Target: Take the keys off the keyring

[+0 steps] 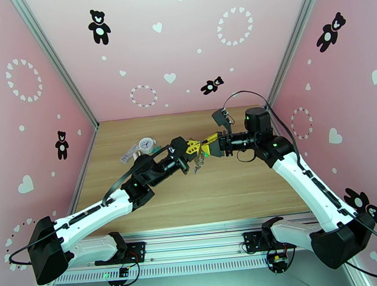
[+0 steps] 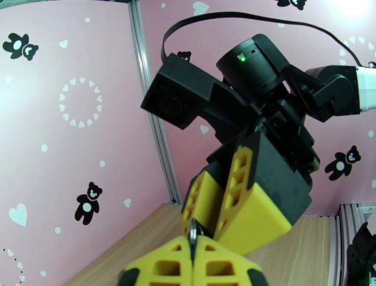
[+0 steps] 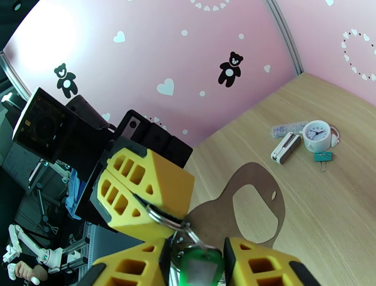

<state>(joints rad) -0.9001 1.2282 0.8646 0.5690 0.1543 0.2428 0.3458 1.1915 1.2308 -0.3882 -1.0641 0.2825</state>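
Both grippers meet above the middle of the table. My left gripper (image 1: 190, 148) is shut on a small metal ring (image 3: 162, 216) of the keyring. Its flat mauve-brown holder (image 3: 277, 211) hangs off that ring, tilted, above the wood. In the left wrist view, the thin ring edge sits pinched between my left fingertips (image 2: 207, 258). My right gripper (image 3: 197, 256) faces the left one, and its yellow fingers (image 3: 263, 266) close on the bright green tag of a key (image 3: 199, 268). In the top view the keyring (image 1: 199, 162) dangles below the two fingertips. A blue key is hidden.
On the table at the back left lie a white round clock-face charm (image 3: 316, 135), a small teal clip (image 3: 323, 156), a white-and-grey block (image 3: 285, 147) and a clear strip (image 3: 289, 128). Pink walls close in the left, back and right sides.
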